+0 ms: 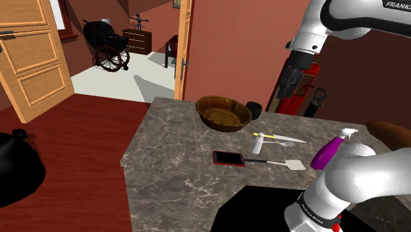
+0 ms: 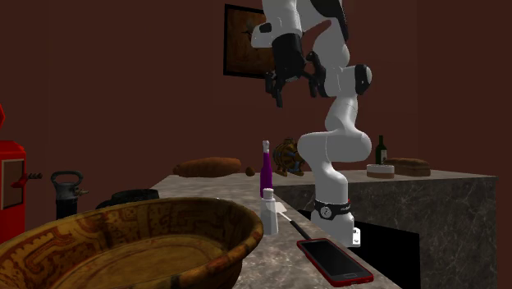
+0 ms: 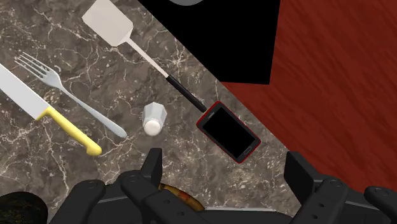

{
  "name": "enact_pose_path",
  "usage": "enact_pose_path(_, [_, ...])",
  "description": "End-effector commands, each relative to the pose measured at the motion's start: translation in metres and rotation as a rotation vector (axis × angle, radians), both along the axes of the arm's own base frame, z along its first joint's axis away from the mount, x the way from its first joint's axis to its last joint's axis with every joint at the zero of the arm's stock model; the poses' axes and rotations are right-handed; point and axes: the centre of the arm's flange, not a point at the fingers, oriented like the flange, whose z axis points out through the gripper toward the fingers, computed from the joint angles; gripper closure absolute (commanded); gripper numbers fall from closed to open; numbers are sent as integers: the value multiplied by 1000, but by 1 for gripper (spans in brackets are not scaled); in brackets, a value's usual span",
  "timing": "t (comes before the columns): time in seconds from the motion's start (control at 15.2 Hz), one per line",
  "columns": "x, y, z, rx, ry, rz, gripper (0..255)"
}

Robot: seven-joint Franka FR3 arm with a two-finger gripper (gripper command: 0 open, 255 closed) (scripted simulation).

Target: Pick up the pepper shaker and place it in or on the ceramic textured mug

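The pepper shaker [image 1: 258,143] [image 2: 268,213] [image 3: 153,118] is small and white, standing upright on the marble counter [image 1: 178,178] between a fork and a red-edged phone. The mug [image 1: 254,109] [image 2: 131,197] [image 3: 19,207] looks dark, almost black, and sits just behind the brown bowl. My black gripper [image 1: 287,89] [image 2: 295,89] [image 3: 226,172] hangs open high above the counter with nothing between its fingers. In the wrist view the shaker lies ahead of one finger [image 3: 153,167], well below the hand.
A patterned brown bowl [image 1: 224,112] [image 2: 123,246] [image 3: 178,194] sits on the counter. Around the shaker lie a phone [image 1: 228,158] [image 3: 229,132], spatula [image 1: 283,163] [image 3: 114,25], fork [image 3: 63,89] and yellow-handled knife [image 3: 44,108]. A purple spray bottle [image 1: 329,148] [image 2: 266,168] stands near the arm.
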Motion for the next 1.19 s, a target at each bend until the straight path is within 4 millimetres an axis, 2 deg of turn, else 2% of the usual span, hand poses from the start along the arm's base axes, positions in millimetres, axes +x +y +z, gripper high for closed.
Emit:
enact_pose_path(0.0, [0,0,0,0,0,0,0])
enact_pose_path(0.53, [8,-2,-101,-115,-35,-123,0])
enact_pose_path(1.06, [18,-17,-200,-230,-69,-247,0])
enact_pose_path(1.12, [19,-17,-201,-230,-69,-248,0])
